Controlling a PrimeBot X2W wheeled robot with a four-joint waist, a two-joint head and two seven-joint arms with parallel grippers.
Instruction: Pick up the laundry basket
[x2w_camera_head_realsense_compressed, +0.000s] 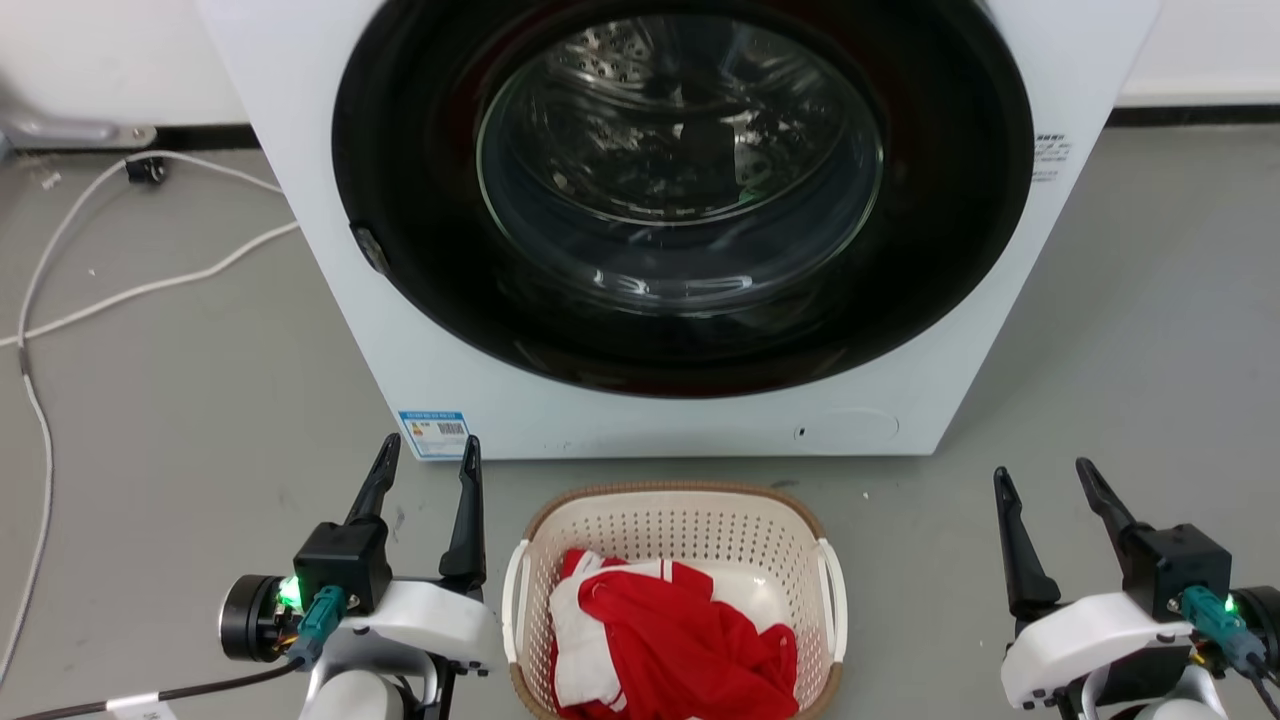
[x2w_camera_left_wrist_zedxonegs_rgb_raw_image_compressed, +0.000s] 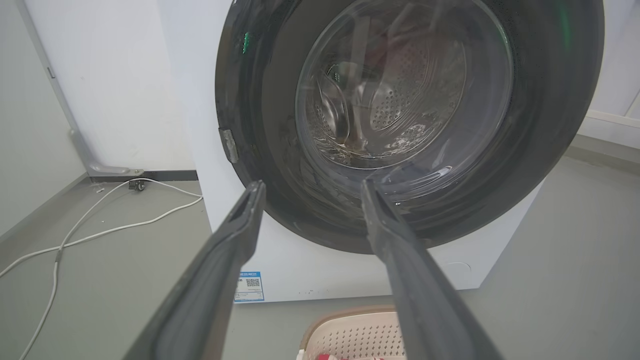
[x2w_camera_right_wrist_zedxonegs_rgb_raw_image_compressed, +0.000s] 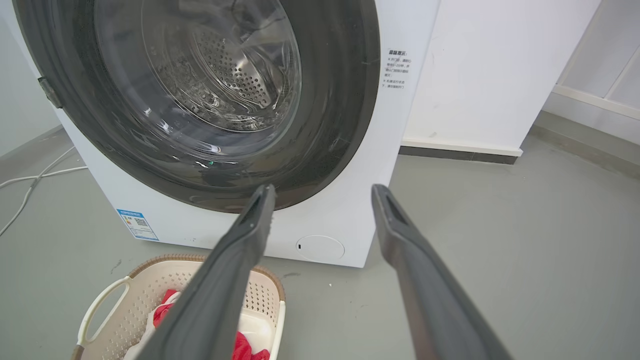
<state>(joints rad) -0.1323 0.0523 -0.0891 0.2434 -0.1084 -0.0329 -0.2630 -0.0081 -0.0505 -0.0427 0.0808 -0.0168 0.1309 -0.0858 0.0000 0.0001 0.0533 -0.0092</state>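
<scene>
The laundry basket (x2w_camera_head_realsense_compressed: 676, 520) stands on the grey floor just in front of the washing machine, cream-white and perforated with a brown rim and white side handles, holding red and white cloth (x2w_camera_head_realsense_compressed: 670, 630). My left gripper (x2w_camera_head_realsense_compressed: 427, 455) is open, just to the left of the basket's left handle, fingers pointing toward the machine. My right gripper (x2w_camera_head_realsense_compressed: 1042, 478) is open too, farther off to the basket's right. The basket's far rim (x2w_camera_left_wrist_zedxonegs_rgb_raw_image_compressed: 350, 320) peeks in at the bottom of the left wrist view, and the basket (x2w_camera_right_wrist_zedxonegs_rgb_raw_image_compressed: 150, 285) lies left of my right fingers (x2w_camera_right_wrist_zedxonegs_rgb_raw_image_compressed: 240, 250).
A white front-loading washing machine (x2w_camera_head_realsense_compressed: 330, 260) with a shut dark round door (x2w_camera_head_realsense_compressed: 680, 190) rises right behind the basket. White cables (x2w_camera_head_realsense_compressed: 110, 290) run over the floor at the left. A white wall with a dark skirting (x2w_camera_right_wrist_zedxonegs_rgb_raw_image_compressed: 460, 155) stands to the machine's right.
</scene>
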